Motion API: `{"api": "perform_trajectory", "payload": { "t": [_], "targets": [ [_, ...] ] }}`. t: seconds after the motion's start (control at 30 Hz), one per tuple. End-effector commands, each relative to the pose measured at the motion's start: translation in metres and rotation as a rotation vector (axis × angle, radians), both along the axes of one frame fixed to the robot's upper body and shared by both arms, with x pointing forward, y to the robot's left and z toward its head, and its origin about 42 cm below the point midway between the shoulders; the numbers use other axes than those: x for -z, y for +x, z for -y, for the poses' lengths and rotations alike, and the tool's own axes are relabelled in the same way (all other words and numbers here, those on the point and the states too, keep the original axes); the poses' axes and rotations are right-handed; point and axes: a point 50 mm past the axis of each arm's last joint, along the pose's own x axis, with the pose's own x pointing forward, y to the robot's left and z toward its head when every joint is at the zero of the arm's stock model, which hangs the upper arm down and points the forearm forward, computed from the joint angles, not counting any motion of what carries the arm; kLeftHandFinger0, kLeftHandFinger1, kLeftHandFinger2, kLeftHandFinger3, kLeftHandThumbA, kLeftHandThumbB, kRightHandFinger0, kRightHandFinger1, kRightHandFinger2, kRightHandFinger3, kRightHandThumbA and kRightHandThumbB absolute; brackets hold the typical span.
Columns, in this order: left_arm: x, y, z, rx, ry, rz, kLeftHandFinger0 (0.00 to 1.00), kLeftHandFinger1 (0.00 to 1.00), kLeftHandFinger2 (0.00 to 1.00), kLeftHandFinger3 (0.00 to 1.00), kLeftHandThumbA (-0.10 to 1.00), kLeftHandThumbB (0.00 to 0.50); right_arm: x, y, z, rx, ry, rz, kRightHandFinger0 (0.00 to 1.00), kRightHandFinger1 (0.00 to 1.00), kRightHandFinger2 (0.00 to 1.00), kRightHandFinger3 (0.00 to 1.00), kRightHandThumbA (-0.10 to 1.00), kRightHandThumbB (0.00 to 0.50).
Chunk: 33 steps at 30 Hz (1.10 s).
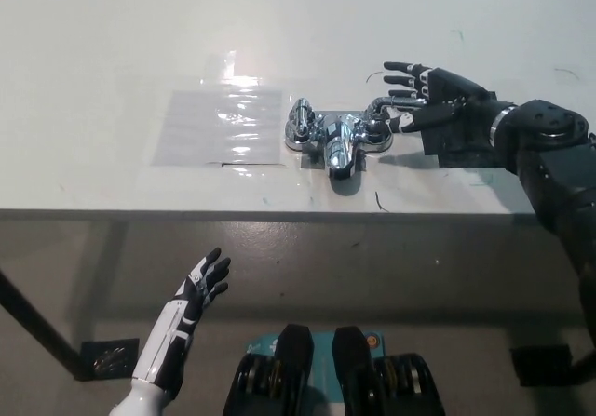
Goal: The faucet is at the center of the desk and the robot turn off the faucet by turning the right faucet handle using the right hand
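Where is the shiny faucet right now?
In the head view, the chrome faucet sits mid-table near the front edge, between the clear plastic sheet on its left and the black right hand at its right handle.

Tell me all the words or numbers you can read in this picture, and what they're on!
There are none to read. The chrome faucet, the clear plastic sheet and the white desk carry no writing, only small scribble marks. Neither the black right hand nor the white left hand shows a readable label.
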Motion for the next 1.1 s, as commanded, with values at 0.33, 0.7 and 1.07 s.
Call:
{"api": "perform_trajectory", "payload": {
  "t": [0.33, 0.7, 1.07],
  "targets": [
    [-0.013, 0.007, 0.0, 0.012, 0.01, 0.054, 1.0, 1.0, 1.0, 1.0, 0.99, 0.307, -0.037, -0.008, -0.023, -0.193, 0.097, 0.143, 1.0, 1.0, 1.0, 1.0, 1.0, 0.461],
    [-0.016, 0.008, -0.001, 0.015, 0.013, 0.065, 1.0, 1.0, 1.0, 1.0, 0.99, 0.295, -0.042, -0.028, -0.043, -0.096, 0.195, 0.229, 1.0, 1.0, 1.0, 1.0, 1.0, 0.405],
    [-0.017, 0.009, 0.0, 0.014, 0.001, 0.058, 1.0, 1.0, 1.0, 1.0, 0.98, 0.304, -0.02, -0.047, -0.077, 0.181, 0.33, 0.319, 1.0, 1.0, 1.0, 1.0, 1.0, 0.34]
  ]
}}
